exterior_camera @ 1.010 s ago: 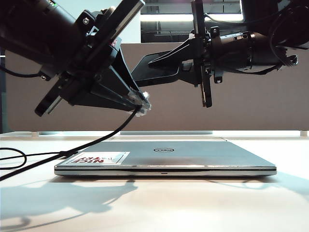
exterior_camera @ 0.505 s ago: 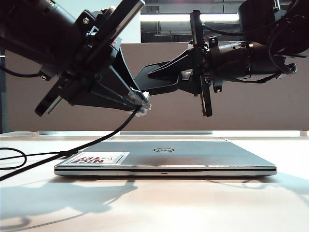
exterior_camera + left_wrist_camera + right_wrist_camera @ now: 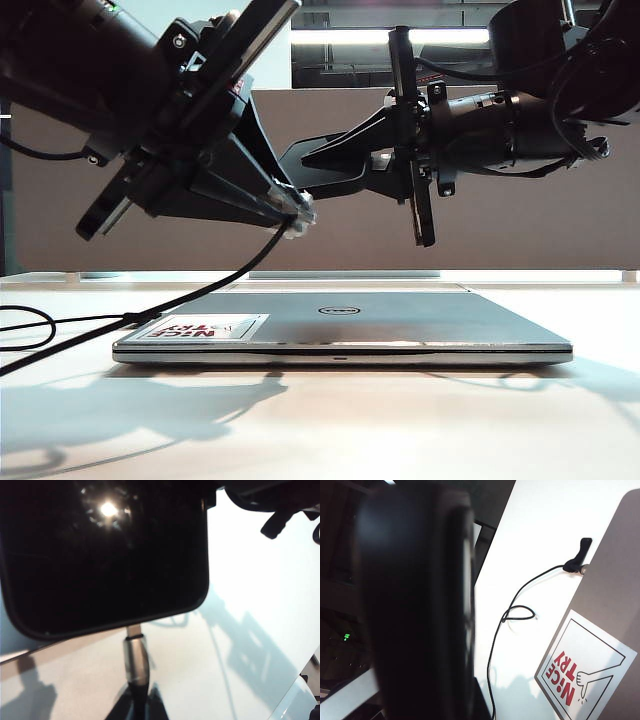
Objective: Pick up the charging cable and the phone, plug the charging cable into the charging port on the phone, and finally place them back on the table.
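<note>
1. You have one phone (image 3: 100,555): a flat, glossy black slab with rounded corners. It is held in the air and fills the upper left of the left wrist view.
2. One charging cable (image 3: 136,660) has a smooth silver, barrel-shaped plug. Its tip meets the phone's lower edge, but you cannot tell whether it is seated.
3. Your left end effector (image 3: 296,214), at centre left of the exterior view, is pinching that plug. The thin black lead trails down to the lower left.
4. Your right end effector (image 3: 305,160), just above it, is pressed together on the phone.
5. Below them, one closed silver laptop (image 3: 400,325) with one red-lettered sticker (image 3: 210,327) lies on the smooth white counter (image 3: 400,420).
6. One more thin black cord (image 3: 520,612) loops beside the laptop.
</note>
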{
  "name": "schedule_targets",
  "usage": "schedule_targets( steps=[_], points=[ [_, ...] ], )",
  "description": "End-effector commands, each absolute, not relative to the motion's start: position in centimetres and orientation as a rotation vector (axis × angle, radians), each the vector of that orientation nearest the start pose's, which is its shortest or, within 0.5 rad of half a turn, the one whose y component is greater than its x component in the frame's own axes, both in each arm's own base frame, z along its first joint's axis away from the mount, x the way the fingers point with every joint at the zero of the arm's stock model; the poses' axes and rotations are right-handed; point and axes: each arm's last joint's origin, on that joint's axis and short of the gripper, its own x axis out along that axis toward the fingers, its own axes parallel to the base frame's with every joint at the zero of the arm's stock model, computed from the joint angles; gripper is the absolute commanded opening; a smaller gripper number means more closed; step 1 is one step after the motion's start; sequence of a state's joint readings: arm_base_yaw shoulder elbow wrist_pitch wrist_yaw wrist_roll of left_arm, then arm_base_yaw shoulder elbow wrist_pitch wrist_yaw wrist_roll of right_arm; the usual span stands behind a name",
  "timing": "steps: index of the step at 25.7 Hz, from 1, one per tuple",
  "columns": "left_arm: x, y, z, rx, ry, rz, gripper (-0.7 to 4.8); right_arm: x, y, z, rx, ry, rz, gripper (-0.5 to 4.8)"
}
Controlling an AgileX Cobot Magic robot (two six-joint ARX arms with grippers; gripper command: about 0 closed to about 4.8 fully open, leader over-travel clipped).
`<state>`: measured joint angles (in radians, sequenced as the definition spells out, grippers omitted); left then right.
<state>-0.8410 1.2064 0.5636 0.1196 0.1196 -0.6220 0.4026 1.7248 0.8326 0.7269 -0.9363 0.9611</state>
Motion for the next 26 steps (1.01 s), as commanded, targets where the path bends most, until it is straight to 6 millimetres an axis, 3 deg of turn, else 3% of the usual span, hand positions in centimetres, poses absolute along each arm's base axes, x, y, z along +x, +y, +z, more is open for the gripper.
schedule_targets(
  steps=[1,26],
  points=[
    [16.0,-18.4,20.9,-0.389,0.724,-0.764,-0.06,30.7,15.8,20.4,0.841,0.782,1.203,-0.05],
    [17.1,-18.0,21.1,-0.422,0.674,-0.736,-0.06,30.3,16.3,20.4,0.855,0.835,1.249,-0.05]
  ],
)
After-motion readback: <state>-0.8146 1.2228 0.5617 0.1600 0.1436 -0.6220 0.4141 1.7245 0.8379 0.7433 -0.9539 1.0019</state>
